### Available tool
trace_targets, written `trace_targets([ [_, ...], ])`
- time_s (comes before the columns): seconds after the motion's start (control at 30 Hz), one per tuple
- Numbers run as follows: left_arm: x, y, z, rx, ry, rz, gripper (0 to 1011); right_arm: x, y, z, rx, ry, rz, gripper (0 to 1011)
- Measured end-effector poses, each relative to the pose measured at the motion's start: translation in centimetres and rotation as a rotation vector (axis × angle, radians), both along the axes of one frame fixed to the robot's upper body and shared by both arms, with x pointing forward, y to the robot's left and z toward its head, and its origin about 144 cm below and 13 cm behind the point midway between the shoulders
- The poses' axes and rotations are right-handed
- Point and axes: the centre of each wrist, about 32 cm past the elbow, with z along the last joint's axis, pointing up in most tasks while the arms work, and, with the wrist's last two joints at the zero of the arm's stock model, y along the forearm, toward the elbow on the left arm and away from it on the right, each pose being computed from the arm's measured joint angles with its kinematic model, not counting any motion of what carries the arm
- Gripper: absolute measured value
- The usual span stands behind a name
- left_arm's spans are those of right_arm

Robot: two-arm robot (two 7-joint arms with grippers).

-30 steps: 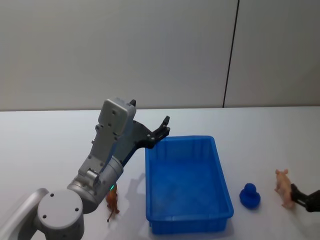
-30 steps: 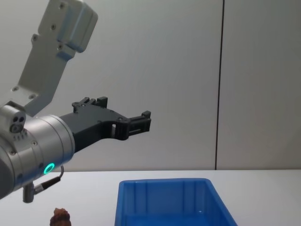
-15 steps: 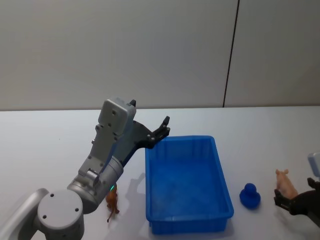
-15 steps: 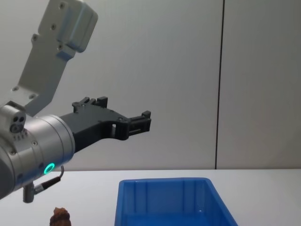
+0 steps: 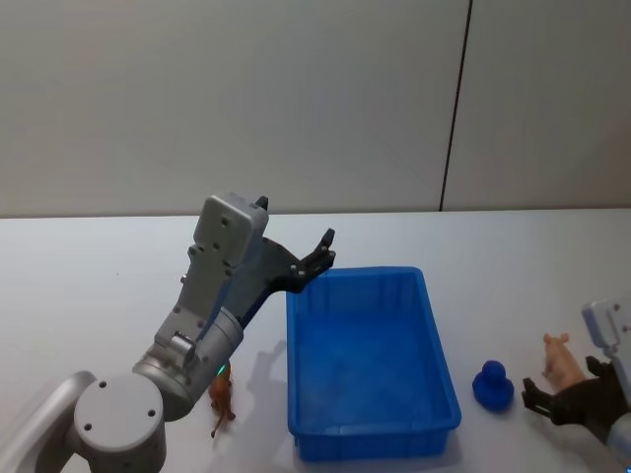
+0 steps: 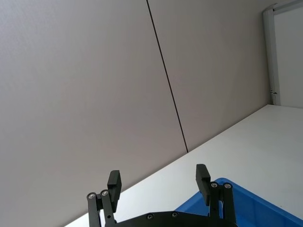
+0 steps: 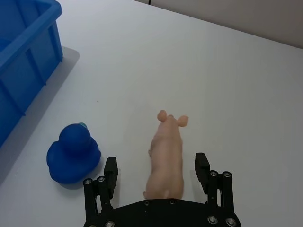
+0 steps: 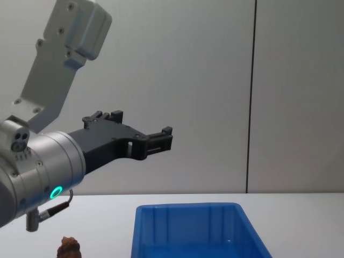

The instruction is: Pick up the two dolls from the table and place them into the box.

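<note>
In the head view, the left pincer was held up in the air above the far left corner of the bright blue rectangular plastic bin, and nothing was seen inside the bin. The small dark reddish-brown toy figure was standing on the plain white tabletop, near the bin's left wall and partly under the left arm. On the right of the bin, the right pincer was lowered to the pale pink toy pig, with a small blue toy duck just beside it.

In the left wrist view, the left pincer's fingers were seen wide apart, with nothing between them.

In the right wrist view, the right pincer's fingers were also apart. The back part of the pig was placed between them, and a gap was visible on each side. The duck was lying just outside one finger.

In the chest view, the left pincer was seen high above the bin, and the reddish-brown figure was seen low at the bottom edge.

Some risks can be expected. If one finger meets the pig first, the pig may be pushed over or turned. Since only its back part is covered, it may slip out when lifted. The duck may be knocked by the nearby finger.
</note>
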Motion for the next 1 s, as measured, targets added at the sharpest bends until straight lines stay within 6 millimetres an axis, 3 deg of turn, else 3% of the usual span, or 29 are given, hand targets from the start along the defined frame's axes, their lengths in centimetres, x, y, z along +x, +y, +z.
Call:
trace_targets([
  [0.23,0.0,0.0,0.0,0.000,0.000,0.000,1001,0.6,0.4,-0.2,0.006,0.008,0.010,950],
  [0.57,0.0,0.0,0.0,0.000,0.000,0.000,1001,1.2,0.8,-0.4,0.011,0.015,0.018,704],
  [0.6,0.0,0.0,0.0,0.000,0.000,0.000,1001,1.2,0.8,-0.4,0.011,0.015,0.018,623],
  [0.73,0.0,0.0,0.0,0.000,0.000,0.000,1001,1.3,0.8,-0.5,0.011,0.016,0.020,514],
  [1.0,0.0,0.0,0.0,0.000,0.000,0.000,1001,1.4,0.9,-0.5,0.011,0.014,0.022,480],
])
